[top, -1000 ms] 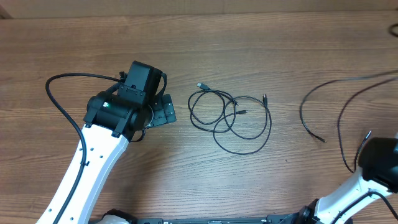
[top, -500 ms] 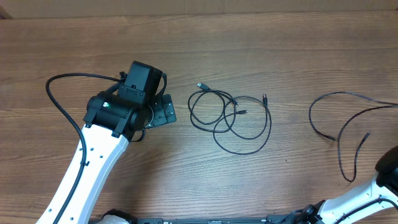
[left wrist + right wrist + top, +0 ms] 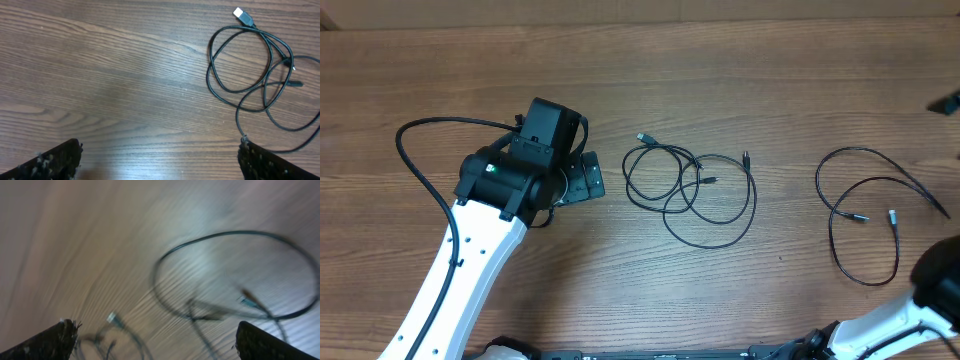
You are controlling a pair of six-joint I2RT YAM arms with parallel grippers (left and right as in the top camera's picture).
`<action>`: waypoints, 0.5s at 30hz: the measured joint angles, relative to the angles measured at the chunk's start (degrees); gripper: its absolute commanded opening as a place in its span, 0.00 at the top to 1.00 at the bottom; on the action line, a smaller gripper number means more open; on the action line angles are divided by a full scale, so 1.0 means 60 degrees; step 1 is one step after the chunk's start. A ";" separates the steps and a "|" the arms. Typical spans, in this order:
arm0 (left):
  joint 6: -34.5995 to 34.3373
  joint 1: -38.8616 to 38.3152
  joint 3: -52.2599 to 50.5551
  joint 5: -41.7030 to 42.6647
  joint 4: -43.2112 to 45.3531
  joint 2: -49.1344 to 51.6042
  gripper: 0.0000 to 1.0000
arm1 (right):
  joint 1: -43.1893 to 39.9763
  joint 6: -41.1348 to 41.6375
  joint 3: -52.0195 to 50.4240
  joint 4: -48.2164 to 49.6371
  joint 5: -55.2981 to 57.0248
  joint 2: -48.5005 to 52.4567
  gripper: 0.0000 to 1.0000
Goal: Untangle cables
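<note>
Fingers wide apart, released and empty: left claw over worktop, just left of the tangle. Blurred view, right claw also released, empty, above the loose cable. Tangle lies mid-worktop, loops overlapping. Loose cable well apart at right.

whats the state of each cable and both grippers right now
tangled black cable bundle in the centre: overlapping loops, flat on the table, ungripped
separate black cable on the right: loose on the table, apart from the bundle, ungripped
left gripper: open, empty, short of the bundle
right gripper: open, empty, view blurred
</note>
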 measured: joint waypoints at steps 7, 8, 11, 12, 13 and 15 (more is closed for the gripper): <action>0.0364 0.0667 0.0000 0.0033 -0.0109 0.0000 0.01 | 0.2124 -0.1231 0.0364 -0.1464 -0.0623 -0.1810 0.00; 0.0390 0.0816 0.0000 0.0047 -0.0182 0.0000 0.00 | 0.2353 -0.1304 0.0364 -0.1654 -0.0656 -0.1909 0.00; 0.0397 0.1260 0.0000 0.0062 -0.0419 0.0000 0.00 | 0.3180 -0.1486 0.0182 -0.1800 -0.0688 -0.1993 0.00; 0.0404 0.1366 0.0000 0.0062 -0.0492 0.0000 0.00 | 0.3483 -0.1515 0.0004 -0.1763 -0.0652 -0.1974 0.00; 0.0412 0.1435 0.0000 0.0062 -0.0539 0.0000 0.00 | 0.3825 -0.1523 -0.0219 -0.1690 -0.0557 -0.1949 0.00; 0.0423 0.1537 0.0000 0.0066 -0.0572 0.0000 0.00 | 0.4586 -0.1355 -0.0761 -0.1359 -0.0146 -0.1894 0.00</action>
